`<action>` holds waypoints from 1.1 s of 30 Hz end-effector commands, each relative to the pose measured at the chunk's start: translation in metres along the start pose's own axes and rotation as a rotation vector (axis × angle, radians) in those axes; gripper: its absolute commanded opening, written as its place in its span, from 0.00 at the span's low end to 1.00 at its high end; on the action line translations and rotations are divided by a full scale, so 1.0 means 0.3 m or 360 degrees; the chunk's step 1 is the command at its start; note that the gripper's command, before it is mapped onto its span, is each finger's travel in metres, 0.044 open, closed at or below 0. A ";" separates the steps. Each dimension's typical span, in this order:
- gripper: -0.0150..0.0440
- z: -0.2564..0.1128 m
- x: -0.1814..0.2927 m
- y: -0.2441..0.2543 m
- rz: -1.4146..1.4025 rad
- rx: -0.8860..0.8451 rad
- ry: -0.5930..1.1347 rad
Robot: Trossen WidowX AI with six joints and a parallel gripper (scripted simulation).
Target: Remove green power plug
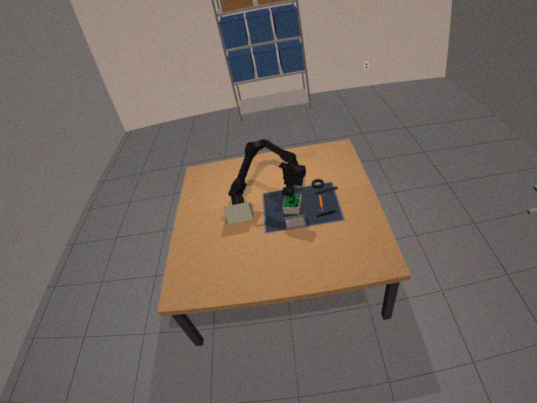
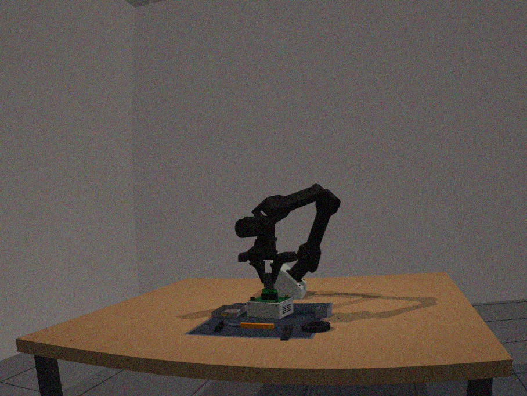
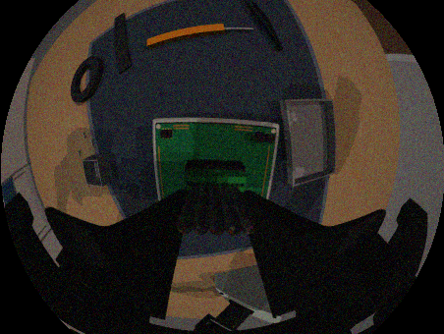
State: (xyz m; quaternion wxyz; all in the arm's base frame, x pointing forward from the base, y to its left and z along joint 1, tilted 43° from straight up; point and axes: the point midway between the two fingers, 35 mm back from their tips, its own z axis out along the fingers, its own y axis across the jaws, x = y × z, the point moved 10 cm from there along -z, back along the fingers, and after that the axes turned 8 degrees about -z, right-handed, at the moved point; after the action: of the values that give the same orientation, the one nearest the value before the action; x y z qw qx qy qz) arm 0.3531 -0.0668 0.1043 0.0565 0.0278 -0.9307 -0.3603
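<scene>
With the circuit board [image 1: 297,197] [image 2: 282,299] [image 3: 172,147] as your landmark, your gripper [image 1: 291,198] [image 2: 267,281] [image 3: 214,197] points down above it, its fingers closed on the dark wires of the green power plug [image 2: 269,291] [image 3: 223,181], which sits upright in the board's socket [image 2: 269,296] [image 3: 216,165], while the grey tray [image 1: 295,227] [image 2: 217,315] [image 3: 331,142] lies just beside the board.

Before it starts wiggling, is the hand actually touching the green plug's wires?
Touching. The exterior view shows the hand closed on the dark wire bundle above the green plug, fingertips against both sides.
</scene>
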 end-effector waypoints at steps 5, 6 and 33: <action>0.25 -0.040 0.005 -0.003 0.0014 0.0003 -0.0007; 0.25 -0.042 0.005 -0.003 0.0014 0.0003 -0.0007; 0.25 -0.109 0.005 -0.003 0.0015 0.0005 -0.0006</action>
State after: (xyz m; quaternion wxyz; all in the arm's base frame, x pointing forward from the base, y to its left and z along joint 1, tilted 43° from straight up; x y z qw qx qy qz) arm 0.3589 -0.0686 0.1074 0.0697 0.0407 -0.9267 -0.3671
